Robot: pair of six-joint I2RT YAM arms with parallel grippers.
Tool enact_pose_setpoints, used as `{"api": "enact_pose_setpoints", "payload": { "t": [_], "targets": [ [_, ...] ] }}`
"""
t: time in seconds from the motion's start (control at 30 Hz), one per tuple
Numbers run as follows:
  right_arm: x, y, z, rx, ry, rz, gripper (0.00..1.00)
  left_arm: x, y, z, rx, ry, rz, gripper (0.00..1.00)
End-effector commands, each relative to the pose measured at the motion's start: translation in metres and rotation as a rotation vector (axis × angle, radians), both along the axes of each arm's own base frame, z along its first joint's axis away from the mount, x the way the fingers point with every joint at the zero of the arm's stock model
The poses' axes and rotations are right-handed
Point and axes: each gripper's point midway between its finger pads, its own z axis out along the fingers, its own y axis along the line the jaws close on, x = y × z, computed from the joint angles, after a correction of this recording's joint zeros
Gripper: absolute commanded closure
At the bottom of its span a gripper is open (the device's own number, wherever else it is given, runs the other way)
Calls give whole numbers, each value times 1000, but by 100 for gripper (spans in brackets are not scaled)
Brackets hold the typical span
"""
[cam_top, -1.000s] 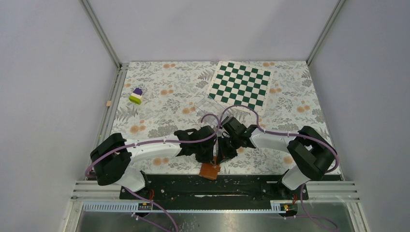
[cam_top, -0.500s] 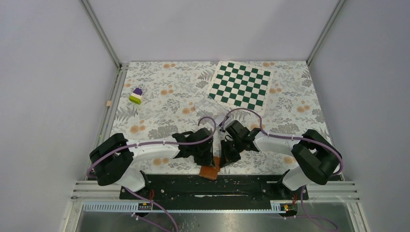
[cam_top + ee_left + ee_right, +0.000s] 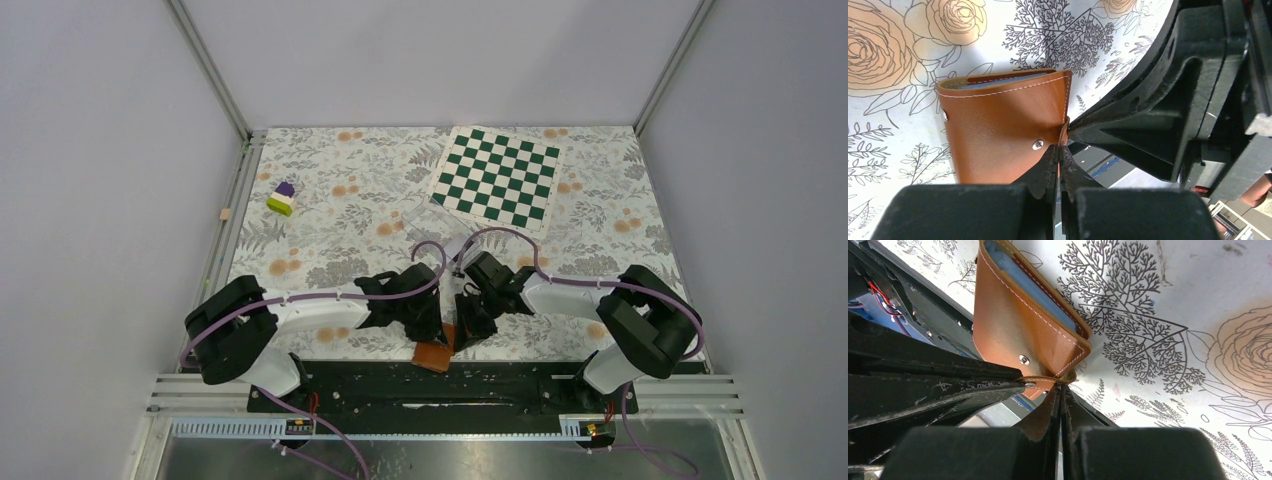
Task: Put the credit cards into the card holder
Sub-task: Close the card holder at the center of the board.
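Right fingers (image 3: pixel 1045 415) slid nearer — clenched, like left fingers (image 3: pixel 1043 170) (tip to tip), at card holder (image 3: pixel 1003 125).

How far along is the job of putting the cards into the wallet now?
Done: nothing I can confirm; no card is clearly visible. In hand: the wallet lies folded at the near table edge, the right gripper seems to pinch its snap tab, the left gripper is shut beside it. Remaining: open it, fetch cards, insert them.

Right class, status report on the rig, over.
Left gripper shut, right gripper shut, tips together at the tab. Wallet folded, unsnapped. Nothing else seen blocking it.
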Motion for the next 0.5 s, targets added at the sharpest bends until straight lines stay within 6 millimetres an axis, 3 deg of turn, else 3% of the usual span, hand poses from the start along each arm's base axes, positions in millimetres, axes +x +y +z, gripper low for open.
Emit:
{"api": "enact_pose_setpoints", "payload": {
  "t": [0.0, 0.23, 0.47],
  "targets": [
    [3, 10, 8, 26, -12, 13, 98, 4, -9, 12, -45, -18, -8, 100],
    [9, 14, 24, 61, -58, 12, 97, 11, 6, 16, 44, -69, -8, 100],
    [16, 23, 42, 103, -92, 11, 96, 8, 6, 6, 76, -45, -30, 100]
  ]
}}
